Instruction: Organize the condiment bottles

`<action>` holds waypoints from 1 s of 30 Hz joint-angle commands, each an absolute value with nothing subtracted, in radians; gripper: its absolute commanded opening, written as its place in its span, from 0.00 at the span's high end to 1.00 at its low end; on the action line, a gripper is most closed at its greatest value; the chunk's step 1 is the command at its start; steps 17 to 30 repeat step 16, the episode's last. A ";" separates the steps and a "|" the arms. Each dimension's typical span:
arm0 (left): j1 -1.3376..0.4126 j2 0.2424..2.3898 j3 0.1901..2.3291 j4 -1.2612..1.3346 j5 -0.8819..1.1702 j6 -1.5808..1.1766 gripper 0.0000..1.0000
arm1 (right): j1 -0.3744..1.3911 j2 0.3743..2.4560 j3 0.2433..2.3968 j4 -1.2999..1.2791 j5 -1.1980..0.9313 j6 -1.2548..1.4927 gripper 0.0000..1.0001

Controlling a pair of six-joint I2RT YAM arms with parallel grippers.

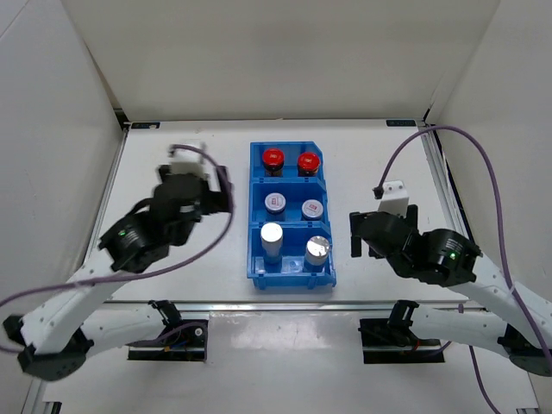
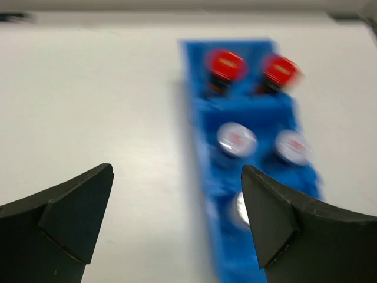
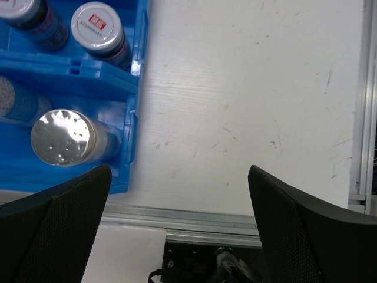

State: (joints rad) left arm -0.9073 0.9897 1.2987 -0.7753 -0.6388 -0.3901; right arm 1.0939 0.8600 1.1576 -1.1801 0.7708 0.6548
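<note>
The blue bin (image 1: 257, 191) holds six jars. Two red-capped jars (image 1: 273, 158) (image 1: 309, 161) stand in the far compartment. Two grey-lidded jars with red-white marks (image 1: 275, 202) (image 1: 312, 209) stand in the middle one. One white-topped jar and one shiny silver-topped jar (image 1: 272, 234) (image 1: 318, 248) stand in the near one. My left gripper (image 1: 226, 194) is open and empty, left of the bin; its view is blurred and shows the red caps (image 2: 225, 63) and the bin (image 2: 197, 112). My right gripper (image 1: 355, 233) is open and empty, right of the bin; its view shows a silver top (image 3: 62, 137) and a grey lid (image 3: 96, 25).
White walls enclose the table on three sides. A metal rail (image 3: 194, 216) runs along the table's near edge, with an arm base mount (image 1: 392, 332) below it. Purple cables (image 1: 483, 164) arc over the right side.
</note>
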 commanded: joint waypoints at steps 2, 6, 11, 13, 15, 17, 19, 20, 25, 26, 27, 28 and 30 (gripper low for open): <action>-0.711 0.931 1.165 -0.764 -0.747 -0.161 0.00 | 1.094 0.876 1.230 -1.273 0.899 0.681 0.00; -0.664 0.788 0.976 -0.675 -0.853 -0.181 0.00 | 1.094 0.897 1.252 -1.304 0.931 0.670 0.00; -0.629 0.631 0.859 -0.588 -0.910 -0.202 0.00 | 1.094 0.887 1.252 -1.304 0.976 0.652 0.00; -0.629 0.604 0.835 -0.577 -0.919 -0.215 0.00 | 1.094 0.876 1.243 -1.304 0.989 0.652 0.00; -0.629 0.592 0.834 -0.577 -0.974 -0.215 0.00 | 1.094 0.876 1.243 -1.304 0.989 0.637 0.00; -0.629 0.581 0.834 -0.577 -0.995 -0.215 0.00 | 1.094 0.876 1.243 -1.319 1.006 0.662 0.00; -0.629 0.581 0.834 -0.577 -0.995 -0.215 0.00 | 1.094 0.876 1.243 -1.319 1.006 0.662 0.00; -0.629 0.581 0.834 -0.577 -0.995 -0.215 0.00 | 1.094 0.876 1.243 -1.319 1.006 0.662 0.00; -0.629 0.581 0.834 -0.577 -0.995 -0.215 0.00 | 1.094 0.876 1.243 -1.319 1.006 0.662 0.00; -0.629 0.581 0.834 -0.577 -0.995 -0.215 0.00 | 1.094 0.876 1.243 -1.319 1.006 0.662 0.00; -0.629 0.581 0.834 -0.577 -0.995 -0.215 0.00 | 1.094 0.876 1.243 -1.319 1.006 0.662 0.00; -0.629 0.581 0.834 -0.577 -0.995 -0.215 0.00 | 1.094 0.876 1.243 -1.319 1.006 0.662 0.00; -0.629 0.581 0.834 -0.577 -0.995 -0.215 0.00 | 1.094 0.876 1.243 -1.319 1.006 0.662 0.00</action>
